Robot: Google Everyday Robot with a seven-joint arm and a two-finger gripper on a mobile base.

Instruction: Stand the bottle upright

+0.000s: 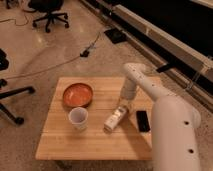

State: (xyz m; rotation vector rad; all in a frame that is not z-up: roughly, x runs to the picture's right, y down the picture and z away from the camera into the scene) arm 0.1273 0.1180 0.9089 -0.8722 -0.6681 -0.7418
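The bottle (113,120) lies flat, long axis diagonal, far end at the gripper (123,106) — its grip, cannot tell.

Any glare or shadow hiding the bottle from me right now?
Camera view: warm, even light falls on the wooden table, and there is no glare patch on the bottle, which lies on its side, pale against the wood. Camera view: the gripper sits at the bottle's upper end, slightly shaded under the arm. Camera view: the background at top right is dark.
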